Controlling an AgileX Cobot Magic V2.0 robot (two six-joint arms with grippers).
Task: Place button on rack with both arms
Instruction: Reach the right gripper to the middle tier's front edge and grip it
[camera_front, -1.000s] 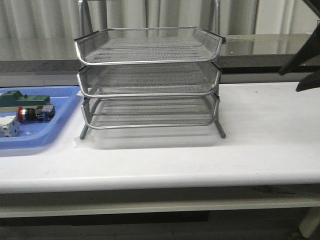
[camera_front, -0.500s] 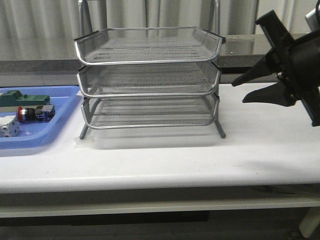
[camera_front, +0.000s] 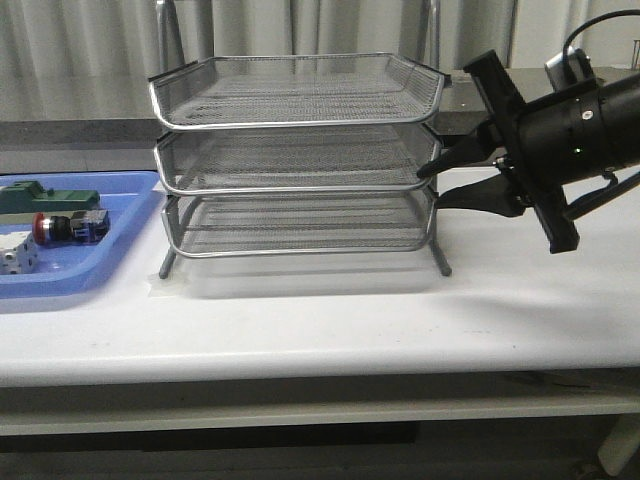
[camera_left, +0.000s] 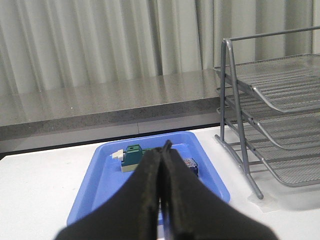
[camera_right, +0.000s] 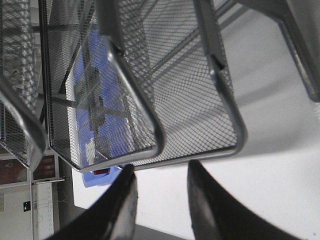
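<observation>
The button (camera_front: 62, 228), red head and blue rear, lies in the blue tray (camera_front: 100, 270) at the far left of the table. The silver three-tier wire rack (camera_front: 300, 160) stands mid-table. My right gripper (camera_front: 430, 185) is open and empty, its fingertips at the rack's right side, level with the middle and lower tiers. In the right wrist view the open gripper (camera_right: 160, 170) sits just short of a tier rim (camera_right: 200, 155). My left gripper (camera_left: 165, 147) is shut and empty, above the near side of the tray (camera_left: 105, 175). Its fingers hide most of the button (camera_left: 191, 165). The left arm is outside the front view.
A green block (camera_front: 45, 198) and a white cube (camera_front: 15, 258) share the blue tray with the button. The green block also shows in the left wrist view (camera_left: 132, 156). A grey counter and curtain run behind the table. The rack's thin legs (camera_front: 443, 265) stand on the white tabletop.
My right arm has swung in from the right edge and moved left, bringing its open gripper up to the rack's right side. The button and tray have not moved.
</observation>
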